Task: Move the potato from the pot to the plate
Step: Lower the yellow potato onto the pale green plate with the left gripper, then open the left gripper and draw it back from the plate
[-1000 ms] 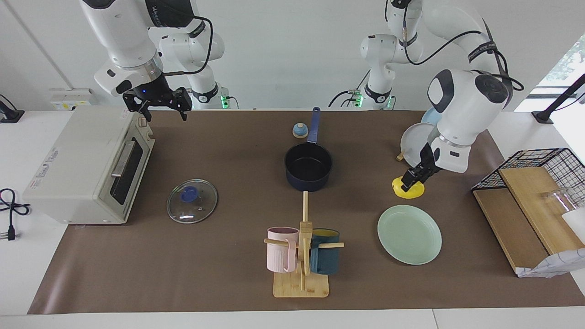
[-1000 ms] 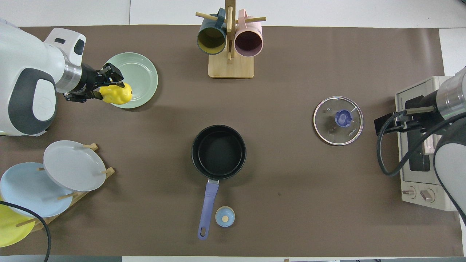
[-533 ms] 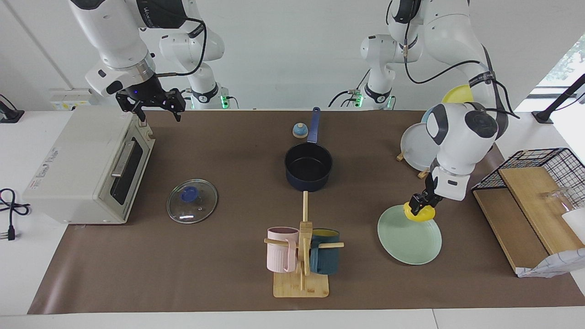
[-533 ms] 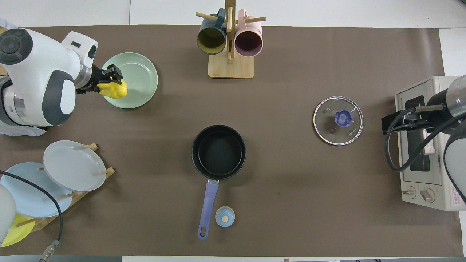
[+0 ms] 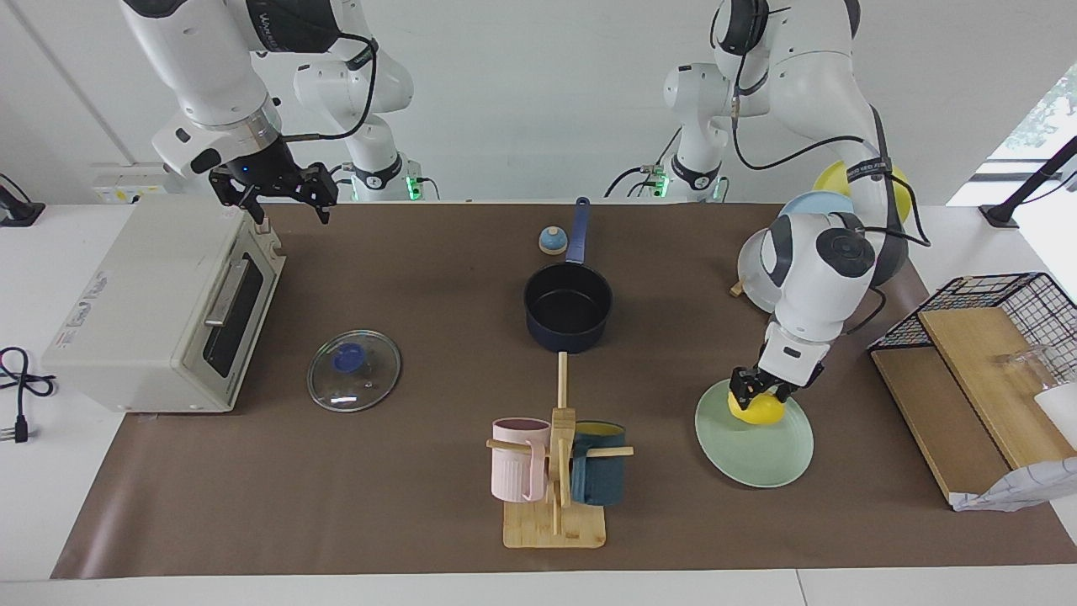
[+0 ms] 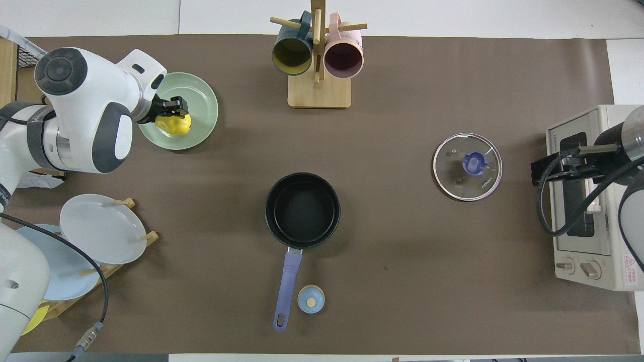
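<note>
My left gripper (image 5: 757, 390) is shut on the yellow potato (image 5: 761, 411) and holds it low over the part of the mint-green plate (image 5: 757, 450) nearer to the robots. I cannot tell whether the potato touches the plate. In the overhead view the left gripper (image 6: 170, 107), the potato (image 6: 175, 124) and the plate (image 6: 200, 98) show the same. The navy pot (image 5: 568, 308) stands empty at mid-table, its handle toward the robots; it also shows in the overhead view (image 6: 302, 209). My right gripper (image 5: 289, 210) is open and waits over the toaster oven's corner.
A toaster oven (image 5: 160, 311) stands at the right arm's end, a glass lid (image 5: 353, 370) beside it. A mug tree (image 5: 555, 471) is farther from the robots than the pot, a blue-topped bell (image 5: 552, 241) beside the pot's handle. A plate rack (image 6: 100, 229) and a wire basket (image 5: 1001, 307) are at the left arm's end.
My left gripper shifted the potato a little and lowered it toward the mint plate. My right gripper shifted slightly over the oven.
</note>
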